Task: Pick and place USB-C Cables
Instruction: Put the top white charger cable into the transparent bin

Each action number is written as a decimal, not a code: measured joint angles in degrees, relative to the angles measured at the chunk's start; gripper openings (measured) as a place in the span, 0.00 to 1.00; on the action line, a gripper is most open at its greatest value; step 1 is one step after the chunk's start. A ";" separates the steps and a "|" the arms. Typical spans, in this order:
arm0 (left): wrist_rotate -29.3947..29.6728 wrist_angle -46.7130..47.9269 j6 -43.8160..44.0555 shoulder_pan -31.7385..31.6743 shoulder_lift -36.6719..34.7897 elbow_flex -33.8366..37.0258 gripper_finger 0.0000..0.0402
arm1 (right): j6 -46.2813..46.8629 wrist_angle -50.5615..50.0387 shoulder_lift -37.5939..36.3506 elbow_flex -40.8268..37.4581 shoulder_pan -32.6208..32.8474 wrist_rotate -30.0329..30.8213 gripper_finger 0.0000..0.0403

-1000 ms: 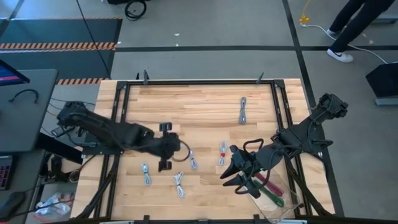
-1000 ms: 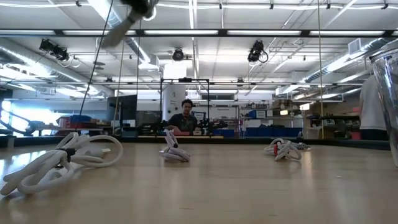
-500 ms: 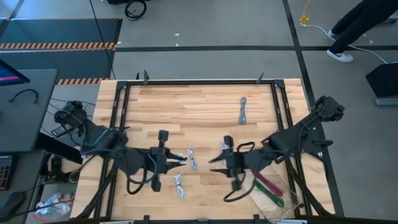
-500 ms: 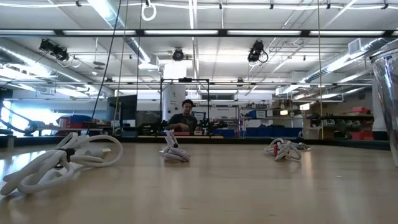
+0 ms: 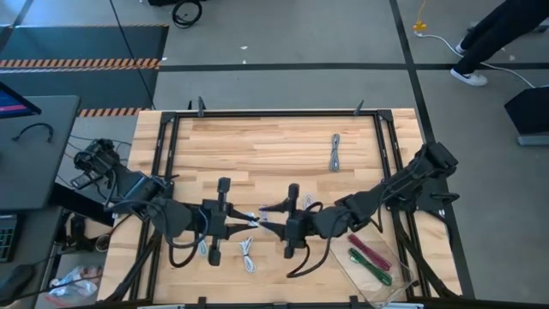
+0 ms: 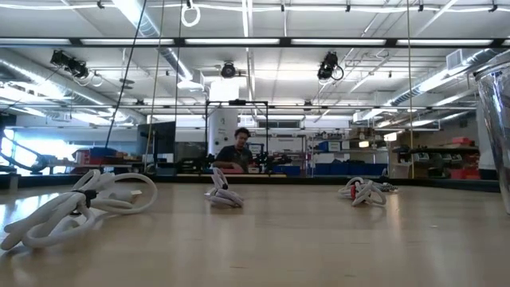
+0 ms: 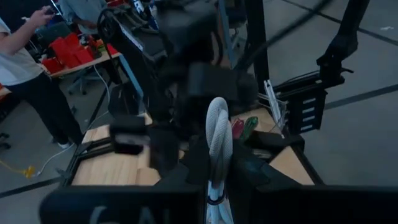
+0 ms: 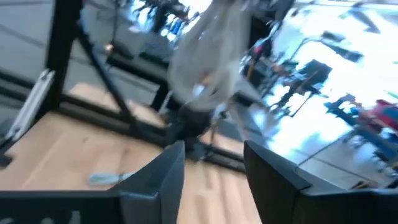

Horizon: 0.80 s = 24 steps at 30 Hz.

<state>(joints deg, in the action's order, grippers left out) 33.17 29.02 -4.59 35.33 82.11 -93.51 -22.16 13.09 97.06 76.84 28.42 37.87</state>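
mostly blurred — left hand [image 7: 217, 180] clamps a white cable [image 7: 217, 140]; right hand [image 8: 211, 168] gapes — empty.

In the right wrist view, motion blur smears a pale cable bundle [image 8: 208, 59] ahead of the right claw [image 8: 214, 180], so its coils cannot be made out. In the left wrist view, the right arm [image 7: 199, 62] opposite is blurred. In the low view, the picture's edge cuts off the clear tray [image 6: 496, 135], and both claws are out of sight.
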 joint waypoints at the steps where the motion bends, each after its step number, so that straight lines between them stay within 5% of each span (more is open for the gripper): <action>1: -0.01 0.37 0.27 0.00 0.00 0.00 0.08 | -0.55 0.99 -0.16 0.00 0.01 0.25 0.45; 11: -0.04 0.94 0.49 0.00 0.00 0.02 0.08 | 0.10 3.16 -0.62 0.11 0.18 -4.46 0.65; 24: -0.04 0.88 0.44 0.00 0.00 0.04 0.08 | 2.84 9.36 -0.59 0.11 -4.45 -17.63 0.65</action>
<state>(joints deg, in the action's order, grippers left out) 33.12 29.90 -4.14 35.33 82.11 -93.47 -19.32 22.45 96.47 76.95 23.97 20.24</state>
